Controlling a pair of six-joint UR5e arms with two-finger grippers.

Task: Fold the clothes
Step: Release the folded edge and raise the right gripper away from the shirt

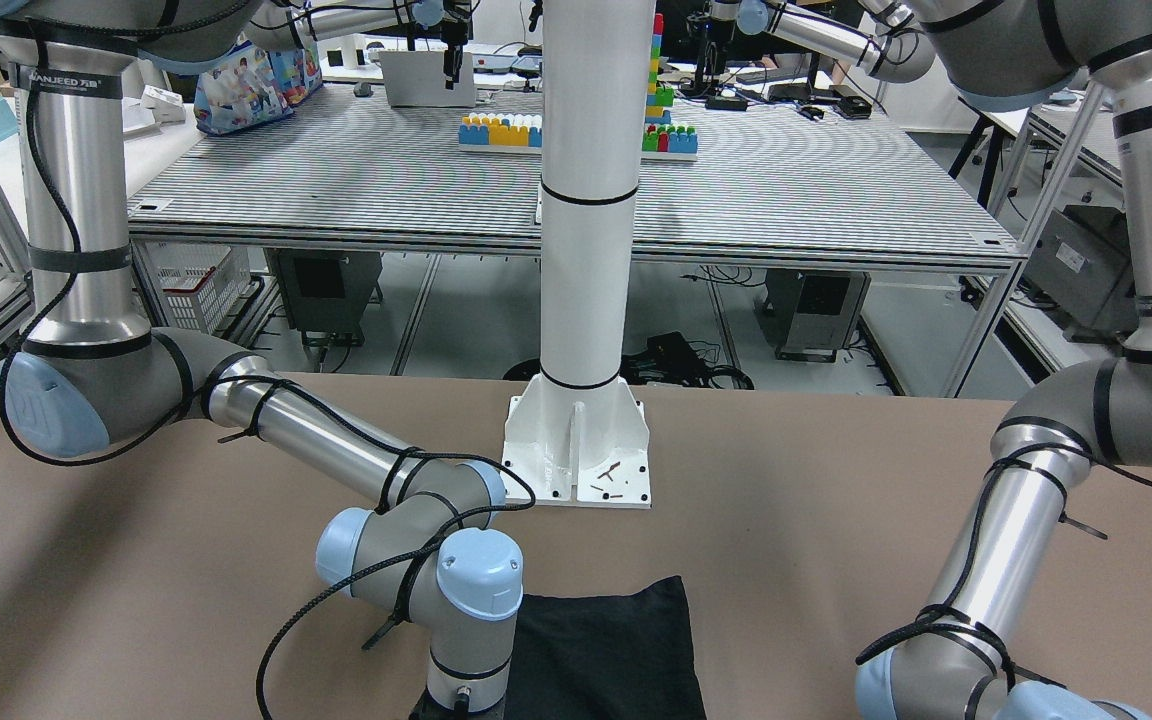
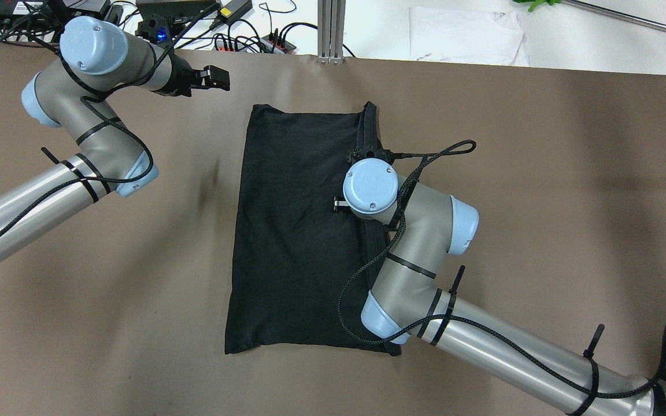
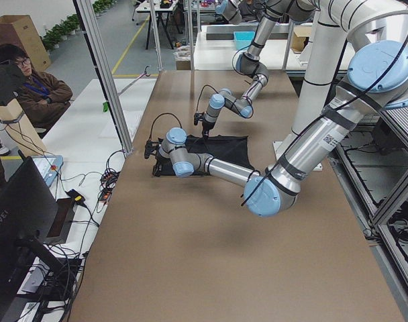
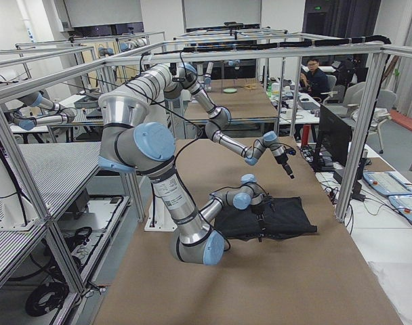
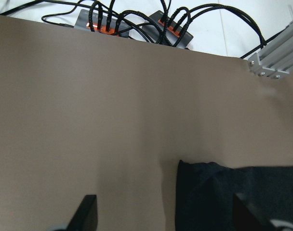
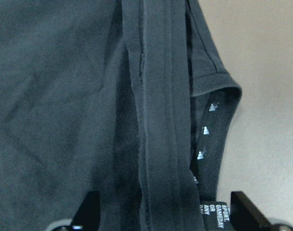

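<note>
One fold in at a guess, with clothes (image 2: 292, 231) flat on the surface (image 2: 541, 202) as a long rectangle: poises right fingers (image 6: 92, 214) apart low over the layered right edge, left fingers (image 5: 87, 214) apart near the far-left corner, and next calls for pinching that edge, carrying it across.

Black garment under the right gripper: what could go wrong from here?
1. The open right gripper sits over stacked layers at the garment's edge; it may pinch only some, skewing the fold.
2. The right arm's cable loop hangs over the garment and could snag.
3. The open left gripper is off the garment, so nothing pins it.
</note>
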